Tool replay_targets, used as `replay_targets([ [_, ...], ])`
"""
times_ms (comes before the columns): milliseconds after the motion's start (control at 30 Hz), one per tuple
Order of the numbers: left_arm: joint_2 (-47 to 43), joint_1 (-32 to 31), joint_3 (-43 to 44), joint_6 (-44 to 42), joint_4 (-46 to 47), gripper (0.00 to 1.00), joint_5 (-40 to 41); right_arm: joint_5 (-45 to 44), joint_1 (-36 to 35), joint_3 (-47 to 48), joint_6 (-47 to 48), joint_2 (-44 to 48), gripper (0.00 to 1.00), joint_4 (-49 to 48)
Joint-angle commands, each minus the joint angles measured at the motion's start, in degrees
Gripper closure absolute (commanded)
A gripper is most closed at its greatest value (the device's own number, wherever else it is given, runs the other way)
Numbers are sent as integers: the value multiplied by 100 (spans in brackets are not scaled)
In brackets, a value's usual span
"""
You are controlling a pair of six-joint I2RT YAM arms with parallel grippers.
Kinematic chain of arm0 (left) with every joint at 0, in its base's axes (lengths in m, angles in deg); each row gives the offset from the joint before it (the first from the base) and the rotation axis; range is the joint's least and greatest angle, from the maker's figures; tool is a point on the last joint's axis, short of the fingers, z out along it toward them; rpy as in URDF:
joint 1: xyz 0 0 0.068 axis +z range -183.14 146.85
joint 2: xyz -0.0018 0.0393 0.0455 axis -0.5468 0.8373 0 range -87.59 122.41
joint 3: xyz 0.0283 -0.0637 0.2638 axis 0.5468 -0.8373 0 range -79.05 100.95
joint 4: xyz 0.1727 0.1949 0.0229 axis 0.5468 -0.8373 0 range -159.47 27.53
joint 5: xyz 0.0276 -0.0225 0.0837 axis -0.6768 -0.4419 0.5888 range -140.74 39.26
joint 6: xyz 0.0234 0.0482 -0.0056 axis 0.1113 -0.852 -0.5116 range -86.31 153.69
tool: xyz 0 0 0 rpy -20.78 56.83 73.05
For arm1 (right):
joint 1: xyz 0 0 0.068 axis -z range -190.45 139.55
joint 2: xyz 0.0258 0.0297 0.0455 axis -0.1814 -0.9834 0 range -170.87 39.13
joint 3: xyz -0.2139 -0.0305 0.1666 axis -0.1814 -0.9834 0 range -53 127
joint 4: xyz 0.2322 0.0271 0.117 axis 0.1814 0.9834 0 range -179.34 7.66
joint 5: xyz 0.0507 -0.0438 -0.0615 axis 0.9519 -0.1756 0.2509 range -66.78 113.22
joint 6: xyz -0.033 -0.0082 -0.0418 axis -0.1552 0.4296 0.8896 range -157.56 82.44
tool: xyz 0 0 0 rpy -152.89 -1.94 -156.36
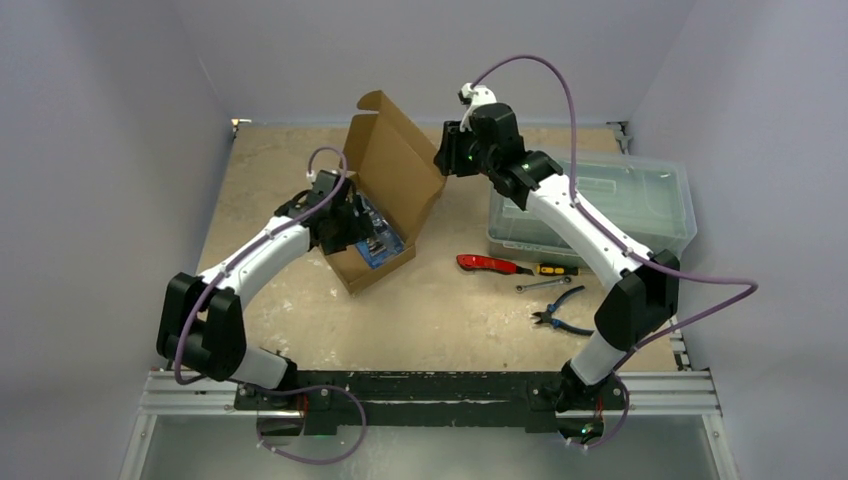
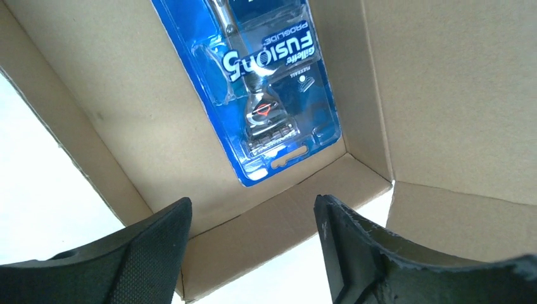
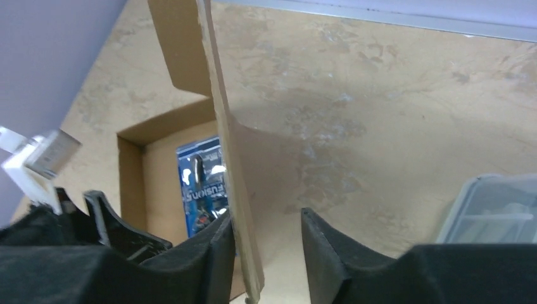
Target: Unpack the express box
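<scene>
The express box (image 1: 358,272) lies open left of centre on the table, its brown flap lid (image 1: 395,165) standing up. A blue razor blister pack (image 1: 380,243) lies inside. My left gripper (image 1: 348,225) hangs over the box's near end. In the left wrist view it (image 2: 252,202) is open above the box floor (image 2: 126,95), just short of the razor pack (image 2: 266,82). My right gripper (image 1: 443,160) is at the lid's upper edge. Its jaws (image 3: 266,215) are open around the lid edge (image 3: 221,114), which leans on the left finger (image 3: 218,244) and stands apart from the right one.
A clear plastic lidded bin (image 1: 600,210) stands at the right, under my right arm. A red utility knife (image 1: 485,264), a screwdriver (image 1: 555,269), a wrench (image 1: 540,286) and blue-handled pliers (image 1: 560,310) lie in front of it. Walls close in the back and sides.
</scene>
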State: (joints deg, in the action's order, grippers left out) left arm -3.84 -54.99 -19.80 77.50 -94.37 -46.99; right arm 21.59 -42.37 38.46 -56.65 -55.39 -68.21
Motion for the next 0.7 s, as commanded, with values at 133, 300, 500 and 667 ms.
replay_targets([
  [133,-651,500,-141,-401,591,26,-578,-193,-59,222,453,157,43,522],
  [300,-1017,949,-631,-214,1300,19,-1572,-6,-247,246,450,521,28,592],
  [500,-1010,1012,-591,-114,1341,12,-1512,346,-285,195,352,983,13,677],
  [667,-397,1011,-152,6,699,11,-1351,350,-294,-204,247,1632,8,603],
])
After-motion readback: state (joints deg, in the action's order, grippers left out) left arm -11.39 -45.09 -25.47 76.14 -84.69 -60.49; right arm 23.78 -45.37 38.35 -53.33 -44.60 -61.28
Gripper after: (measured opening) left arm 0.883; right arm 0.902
